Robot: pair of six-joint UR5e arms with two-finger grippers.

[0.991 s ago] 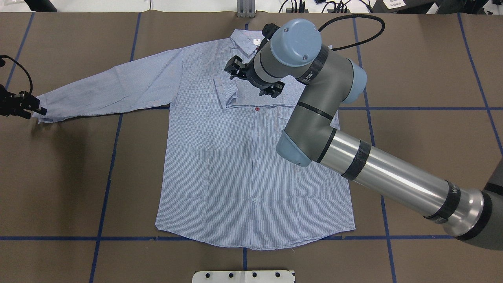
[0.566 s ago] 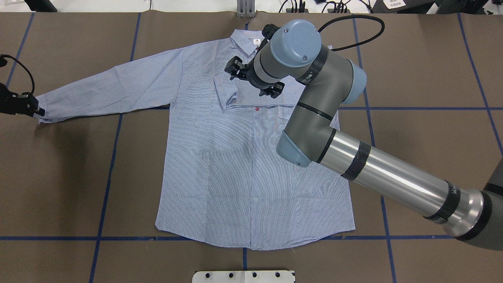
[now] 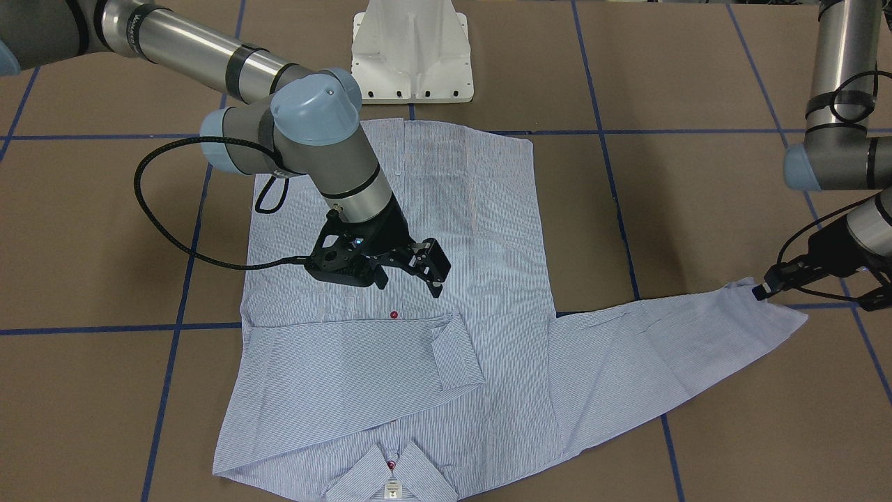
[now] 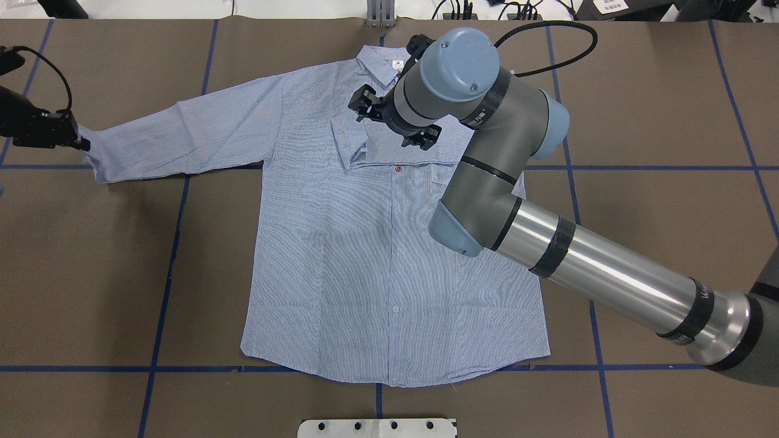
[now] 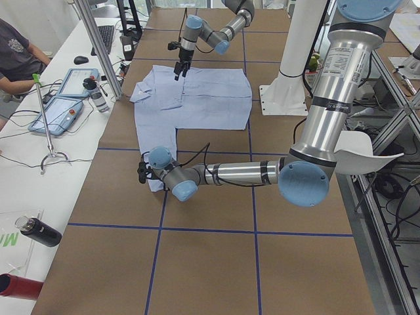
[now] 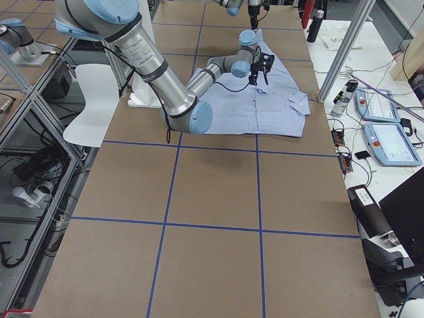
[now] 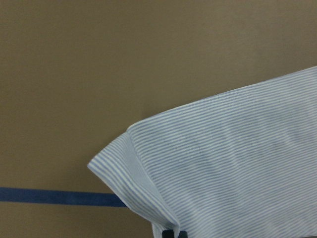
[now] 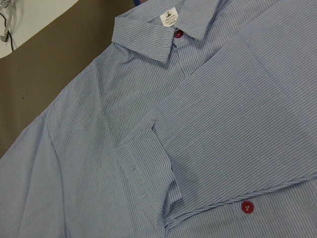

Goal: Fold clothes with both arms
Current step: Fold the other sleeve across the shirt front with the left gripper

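The light-blue striped shirt lies flat, front up, collar at the far edge; it also shows in the front view. One sleeve is folded across the chest, its cuff near a red button. My right gripper hovers open and empty just above that cuff. The other sleeve stretches out to the overhead view's left. My left gripper is shut on that sleeve's cuff and holds it slightly off the table, as the front view also shows.
The white pedestal base stands at the near table edge. Blue tape lines cross the brown table. A side bench holds tablets and bottles, with an operator seated beside it.
My left gripper has moved toward the far edge and a little inward, carrying the cuff with it. The right arm has barely moved.
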